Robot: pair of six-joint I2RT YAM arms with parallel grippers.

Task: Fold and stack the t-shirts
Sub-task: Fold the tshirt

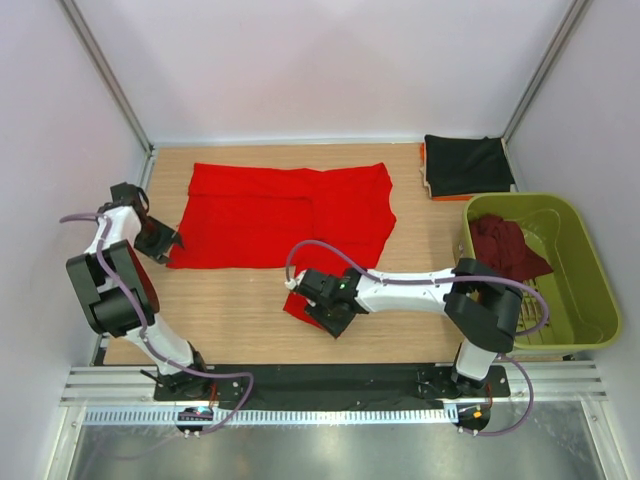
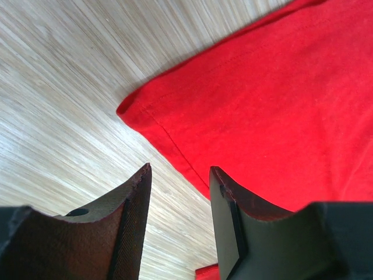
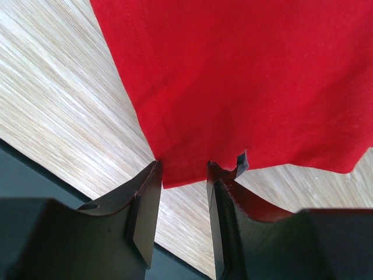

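A bright red t-shirt point(image 1: 285, 215) lies on the wooden table with its far side folded over. Its left hem corner point(image 2: 125, 109) sits just ahead of my left gripper point(image 1: 170, 242), whose jaws stand open over bare wood point(image 2: 178, 175) beside the hem. My right gripper point(image 1: 312, 303) is at the shirt's near end, open, and the red edge point(image 3: 183, 172) lies right at its fingertips without being pinched. A black t-shirt point(image 1: 465, 165) lies folded at the back right. A dark maroon t-shirt point(image 1: 505, 245) is crumpled in the basket.
The olive-green plastic basket point(image 1: 590, 265) stands at the right edge of the table. Something orange point(image 1: 440, 197) peeks out from under the black shirt. A black mat point(image 1: 330, 375) runs along the near edge, between the arm bases.
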